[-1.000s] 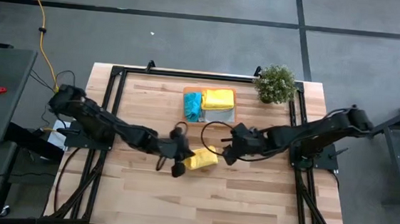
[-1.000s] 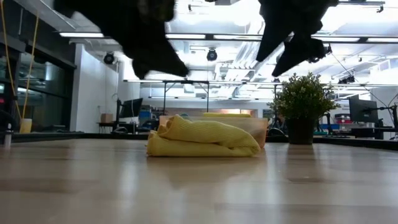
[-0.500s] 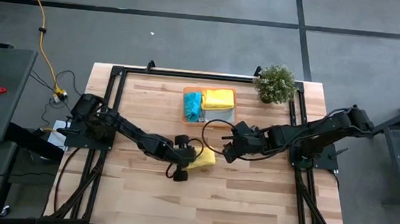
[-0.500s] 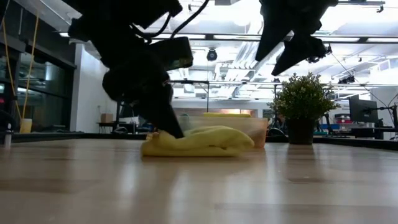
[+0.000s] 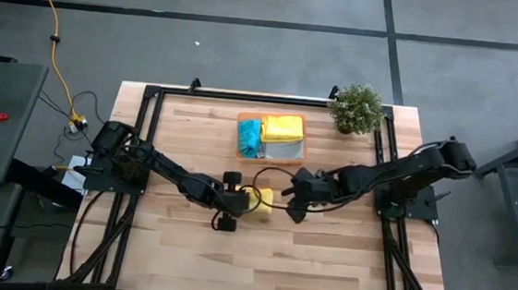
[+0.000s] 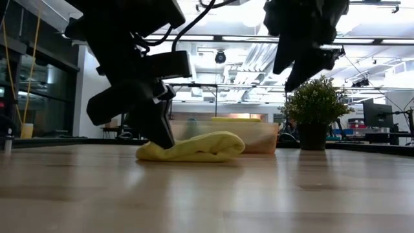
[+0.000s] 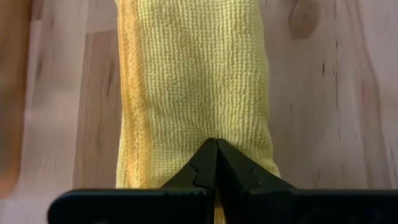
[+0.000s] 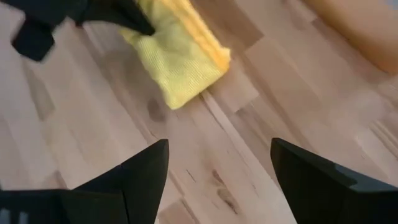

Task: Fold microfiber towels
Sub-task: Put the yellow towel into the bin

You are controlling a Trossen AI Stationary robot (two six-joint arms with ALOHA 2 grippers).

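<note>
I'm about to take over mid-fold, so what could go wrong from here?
1. The left end effector, shut, is pressed on one end of the folded yellow towel; a sideways move could drag it and undo the fold.
2. The right end effector hangs open above the table just beside the towel, close to the left one; the two could collide.
3. The orange tray holding other towels lies close behind and could be nudged.

Two black jointed arms, looping black cables, angular black fingers (image 8: 137,180)
</note>
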